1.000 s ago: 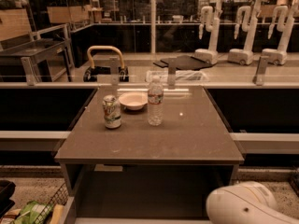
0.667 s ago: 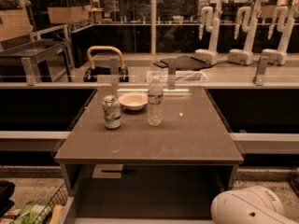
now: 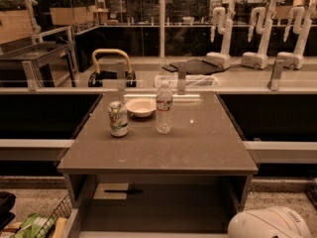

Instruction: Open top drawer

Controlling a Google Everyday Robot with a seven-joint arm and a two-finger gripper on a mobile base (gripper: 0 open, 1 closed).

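top drawer [image 3: 148, 202], one (gripper off-frame)

Rounded white arm shell [image 3: 270, 224] — smooth, faint grey marks at its right end; pincer out of view.

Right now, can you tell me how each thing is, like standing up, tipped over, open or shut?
can: standing upright on the counter.
water bottle: upright, cap on.
bowl: right way up, looks empty.
top drawer: in shadow under the counter, open.
gripper: not in view; only a white rounded arm part shows at the bottom right.
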